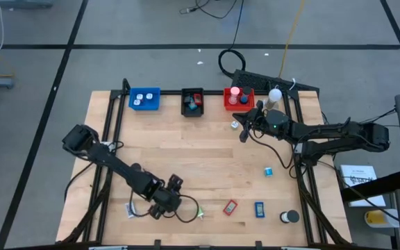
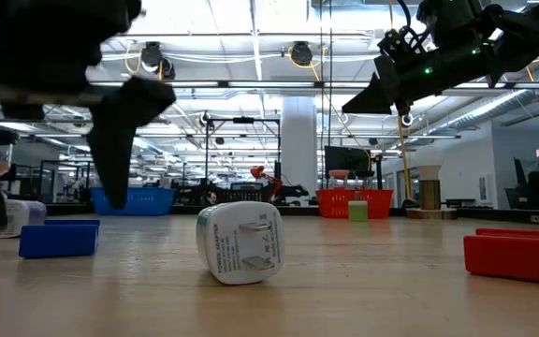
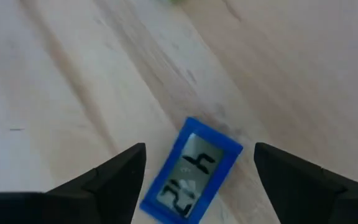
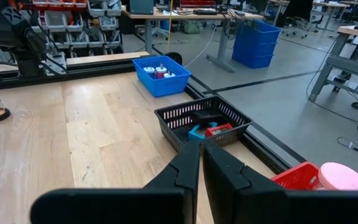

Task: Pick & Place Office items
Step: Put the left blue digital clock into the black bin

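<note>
**Sorting partly done, several items still loose on the counter**

Between the left pincer's (image 3: 194, 180) spread fingers lies a small blue clock (image 3: 191, 174), flat on the wooden counter (image 3: 55, 93) with its display up. The fingers stand well apart on either side of it and do not touch it, so it is not held. In the high view this pincer (image 1: 164, 201) sits near the front edge of the counter, left of centre, with a white item (image 1: 130, 210) just beside it on the outer side and a small green piece (image 1: 200, 214) near it on the other.

The right pincer (image 1: 242, 133) hovers at the back of the counter, near the red tray (image 1: 228, 104); its fingers are pressed together with nothing between them.

Some sorting looks done. The blue tray (image 1: 145, 107) holds a few white pieces, the black basket (image 1: 185, 105) holds blue and red ones, and the red tray has a pink round thing (image 1: 235, 91) and something dark in it.

Plenty is left, by my reading. Still loose along the front are a red rectangle (image 1: 230, 206), a blue rectangle (image 1: 260, 209) and a black-and-white cylinder (image 1: 289, 217); a small teal block (image 1: 269, 171) lies mid-counter on the right, and a pale item (image 1: 234, 124) rests near the right pincer. A white plug adapter (image 2: 239, 242) stands close to the low camera.
</note>
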`<state>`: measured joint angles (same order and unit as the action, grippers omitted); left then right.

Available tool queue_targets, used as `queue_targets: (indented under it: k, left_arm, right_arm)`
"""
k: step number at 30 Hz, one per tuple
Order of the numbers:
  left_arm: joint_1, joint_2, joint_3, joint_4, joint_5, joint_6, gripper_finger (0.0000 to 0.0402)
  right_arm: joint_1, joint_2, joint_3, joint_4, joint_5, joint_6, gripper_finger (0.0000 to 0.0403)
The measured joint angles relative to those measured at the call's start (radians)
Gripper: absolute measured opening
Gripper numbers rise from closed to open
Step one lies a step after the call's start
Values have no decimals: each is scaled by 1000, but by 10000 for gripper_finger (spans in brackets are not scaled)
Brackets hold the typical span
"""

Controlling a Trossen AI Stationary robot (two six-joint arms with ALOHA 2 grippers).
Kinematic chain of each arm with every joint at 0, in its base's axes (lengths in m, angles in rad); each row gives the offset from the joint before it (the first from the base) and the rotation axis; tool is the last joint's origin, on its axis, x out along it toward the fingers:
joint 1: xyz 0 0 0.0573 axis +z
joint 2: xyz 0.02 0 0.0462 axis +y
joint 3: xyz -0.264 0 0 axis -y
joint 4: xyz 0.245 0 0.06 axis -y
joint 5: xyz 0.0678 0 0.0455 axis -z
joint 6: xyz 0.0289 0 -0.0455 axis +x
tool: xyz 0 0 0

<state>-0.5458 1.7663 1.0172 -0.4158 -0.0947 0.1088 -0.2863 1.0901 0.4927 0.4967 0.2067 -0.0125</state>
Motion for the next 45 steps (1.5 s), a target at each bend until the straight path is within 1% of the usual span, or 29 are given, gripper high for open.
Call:
queue_targets:
  k: [5,8,12,15,17,19,22,24,26,28,30,35,40,45]
  left_arm:
    - [-7,57,5,4,-4,40,286]
    - [-2,59,4,2,3,11,267]
    - [8,36,1,-1,15,-33,215]
    - [29,19,0,0,-18,-75,166]
    - [51,13,0,9,-39,-139,145]
    - [79,15,0,7,-37,-210,145]
    - [134,15,0,14,-43,-357,145]
    - [176,15,0,9,-73,-491,146]
    - [220,14,0,-10,-104,-620,156]
    - [262,14,0,-27,-122,-679,165]
    - [298,14,0,-30,-139,-696,167]
    - [356,14,0,-31,-136,-687,180]
    - [372,14,0,-79,-111,-665,225]
    - [364,-9,1,-143,-116,-656,269]
  right_arm:
    - [0,0,0,1,0,0,13]
    - [0,0,0,0,0,0,15]
    - [0,0,0,0,0,0,15]
    - [0,0,0,0,0,0,16]
    - [0,0,0,0,0,0,16]
    - [0,0,0,0,0,0,15]
    - [0,0,0,0,0,0,13]
    - [0,0,0,0,0,0,14]
    - [0,0,0,0,0,0,13]
    - [0,0,0,0,0,0,13]
    - [0,0,0,0,0,0,13]
    - [0,0,0,0,0,0,12]
    - [0,0,0,0,0,0,12]
    - [0,0,0,0,0,0,15]
